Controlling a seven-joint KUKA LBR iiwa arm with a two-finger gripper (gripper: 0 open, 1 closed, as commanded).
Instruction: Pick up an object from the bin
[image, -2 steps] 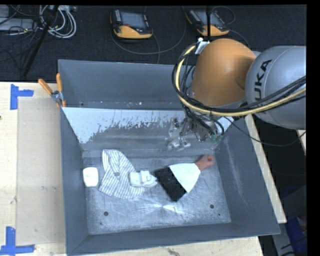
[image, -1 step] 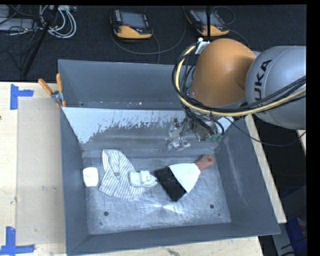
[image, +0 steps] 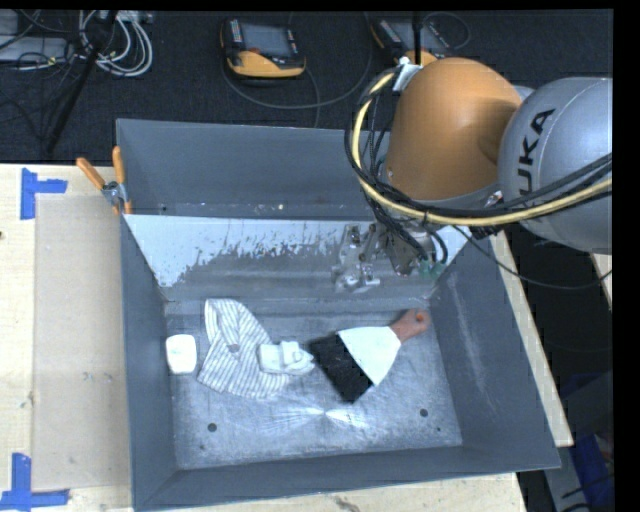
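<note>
The gripper (image: 362, 268) hangs below the orange-covered wrist, near the bin's far sloping wall and above the floor. Whether it is released or clenched cannot be told from this angle, and nothing shows in its grasp.

Nearest to it, just toward the camera and a little to the view's right, lies the black-bristled brush with a white middle and a reddish-brown handle (image: 372, 349). Its handle end points toward the gripper and its broad white middle joins its black bristles. Just left of the bristles sits a small crumpled white lump (image: 283, 357), touching the striped grey-and-white cloth (image: 230, 350) that is rumpled across the floor. Further left, just beside the cloth, is a small white rounded-square piece (image: 181, 354). The grey metal bin (image: 480, 340) holds all of these along its middle.

By my reading the task is at an early stage: every object lies on the floor and none is lifted. Choosing one, coming down over it, closing on it and raising it clear all appear left to do. The brush's handle looks the closest candidate.
</note>
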